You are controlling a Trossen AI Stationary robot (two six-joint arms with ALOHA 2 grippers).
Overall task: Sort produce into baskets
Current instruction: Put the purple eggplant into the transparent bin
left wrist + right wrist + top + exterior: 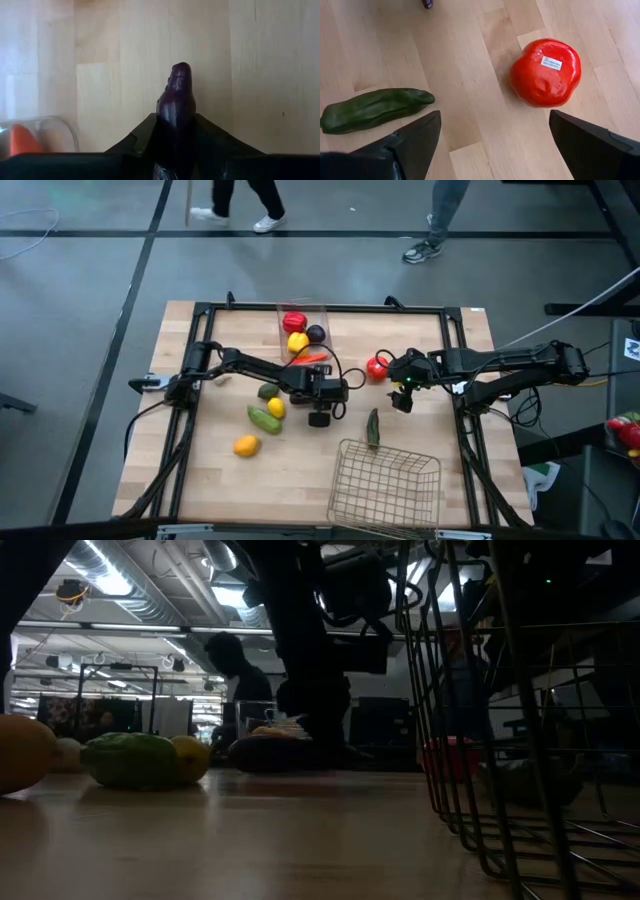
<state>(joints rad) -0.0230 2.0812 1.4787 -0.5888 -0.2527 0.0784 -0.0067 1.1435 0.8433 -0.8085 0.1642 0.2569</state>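
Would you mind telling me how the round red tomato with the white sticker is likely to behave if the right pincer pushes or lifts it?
The glossy red toy tomato looks rounded, so it may roll if nudged. Its smooth, shiny skin could slip between the pincer fingers, which stand open above the table. It appears moulded and hollow, so probably light and stiff, though that is hard to confirm.

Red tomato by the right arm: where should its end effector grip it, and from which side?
Grip the red tomato across its rounded middle, coming from above. It sits alone on bare table, well apart from the green pepper, and the right end effector is open wide near it, so its fingers should fit either side.
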